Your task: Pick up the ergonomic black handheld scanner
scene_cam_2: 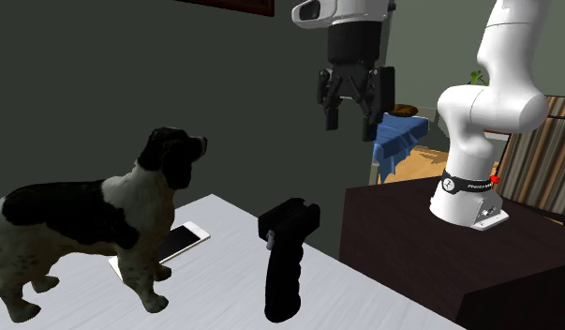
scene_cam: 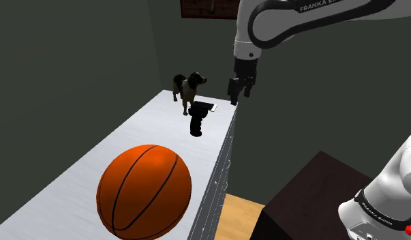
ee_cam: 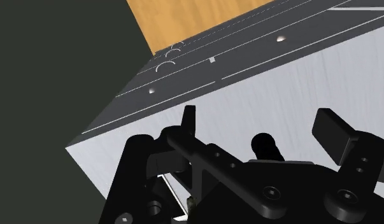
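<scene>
The black handheld scanner (scene_cam: 196,121) (scene_cam_2: 288,258) stands upright on its grip on the white tabletop (scene_cam: 115,146), head at the top. My gripper (scene_cam: 238,92) (scene_cam_2: 353,117) hangs open in the air well above it, over the table's edge, with nothing between its fingers. In the shoulder view it sits up and to the right of the scanner. In the wrist view the two fingers (ee_cam: 189,121) stand wide apart. A small black rounded shape (ee_cam: 265,145) shows below them on the white top and may be the scanner.
A black-and-white dog figurine (scene_cam: 187,85) (scene_cam_2: 93,220) and a flat white phone (scene_cam: 205,107) (scene_cam_2: 177,246) lie just beyond the scanner. A large basketball (scene_cam: 144,192) sits at the near end. Drawer fronts (scene_cam: 224,163) line the table's side. The dark stand (scene_cam_2: 430,253) is alongside.
</scene>
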